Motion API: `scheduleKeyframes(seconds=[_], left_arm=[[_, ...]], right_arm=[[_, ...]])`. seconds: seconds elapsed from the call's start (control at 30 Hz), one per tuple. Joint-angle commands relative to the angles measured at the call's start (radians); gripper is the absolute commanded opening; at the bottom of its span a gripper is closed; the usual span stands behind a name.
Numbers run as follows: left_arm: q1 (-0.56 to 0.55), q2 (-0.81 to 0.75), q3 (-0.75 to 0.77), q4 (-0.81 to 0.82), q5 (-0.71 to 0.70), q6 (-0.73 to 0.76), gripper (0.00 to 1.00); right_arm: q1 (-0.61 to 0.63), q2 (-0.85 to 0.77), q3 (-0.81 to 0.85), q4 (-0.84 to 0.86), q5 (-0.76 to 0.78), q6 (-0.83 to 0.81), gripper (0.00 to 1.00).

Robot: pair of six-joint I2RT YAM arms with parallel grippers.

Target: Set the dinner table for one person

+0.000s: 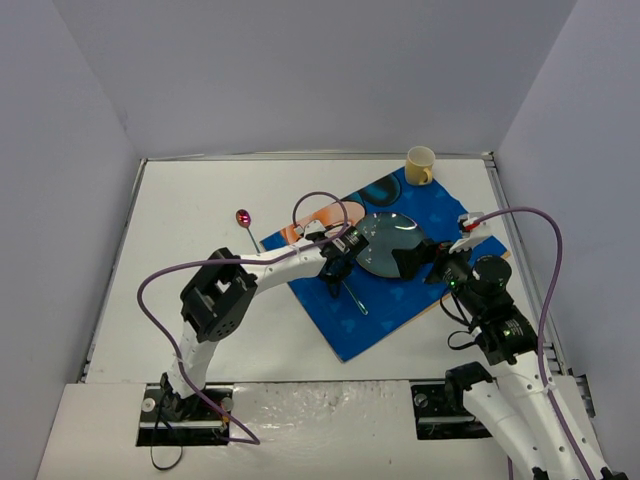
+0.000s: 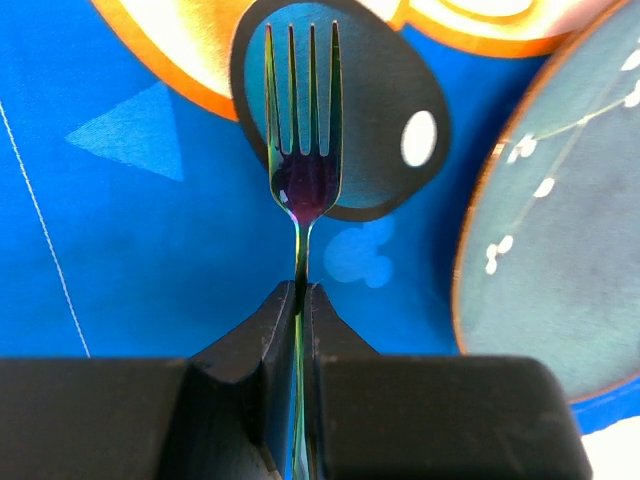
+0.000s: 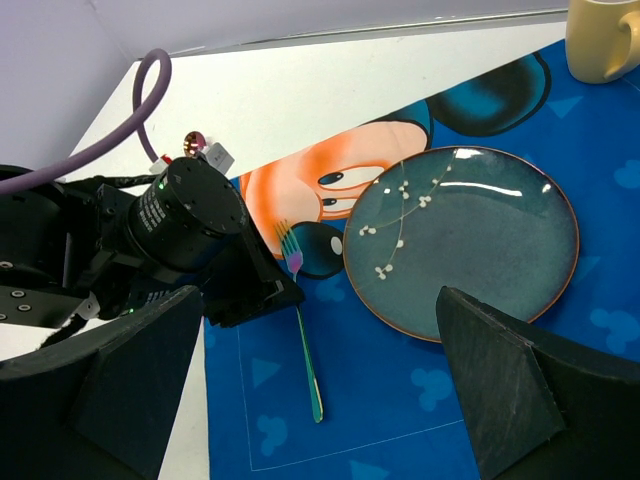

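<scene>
The dinner table [image 1: 200, 200], a plain white top with a thin metal rim, filled the floor of the grey-walled enclosure and bore everything else. On its right half a blue cartoon-mouse placemat [image 1: 370, 325] lay turned at an angle, 1 corner pointing toward the arms. A dark teal plate [image 1: 385, 240] with a thin brown edge and a sprig of white dots sat near the middle of the placemat.

The right gripper [image 1: 437, 250] hung over the near right side of the plate, its 2 fingers [image 3: 500, 390] spread as wide as they go, with nothing between them. The left gripper [image 2: 300, 290] reached in from the left, low over the placemat just left of the plate, its fingers pinched tight on the handle of a fork [image 2: 303, 170].

A pale yellow mug [image 1: 420, 165] stood upright at the placemat's far corner, handle to the right.

The iridescent fork pointed its 4 tines away from the arms, over the mouse's black nose, just beside the plate but apart from it; its handle end stuck out behind the fingers. Whether it rested on the mat could not be told.

A spoon [image 1: 243, 217] with a pinkish bowl lay on the bare table left of the placemat.
</scene>
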Motion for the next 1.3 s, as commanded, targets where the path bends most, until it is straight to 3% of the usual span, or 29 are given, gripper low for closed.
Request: scheduleKeyframes(seconds=[0.0, 0.37, 0.47, 0.73, 0.9, 1.03, 1.27], left_arm=[[-0.007, -0.032, -0.012, 0.018, 0.007, 0.002, 0.00], [-0.007, -0.047, -0.050, 0.028, 0.026, 0.004, 0.00], [-0.007, -0.046, -0.055, 0.025, 0.027, 0.002, 0.05], [-0.006, -0.065, -0.056, 0.003, 0.027, -0.009, 0.26], [-0.006, -0.124, -0.062, 0.035, 0.036, 0.020, 0.55], [0.011, -0.198, -0.049, 0.017, 0.025, 0.098, 0.77], [0.138, -0.316, -0.075, -0.034, 0.029, 0.333, 0.93]], right_arm=[[0.007, 0.009, 0.027, 0.053, 0.019, -0.012, 1.00], [0.007, 0.024, 0.027, 0.053, 0.022, -0.017, 1.00], [0.007, 0.027, 0.027, 0.055, 0.024, -0.018, 1.00], [0.007, 0.027, 0.027, 0.054, 0.024, -0.020, 1.00], [0.008, 0.027, 0.031, 0.053, 0.012, -0.022, 1.00], [0.007, 0.027, 0.035, 0.052, 0.007, -0.023, 1.00], [0.007, 0.025, 0.037, 0.051, 0.011, -0.022, 1.00]])
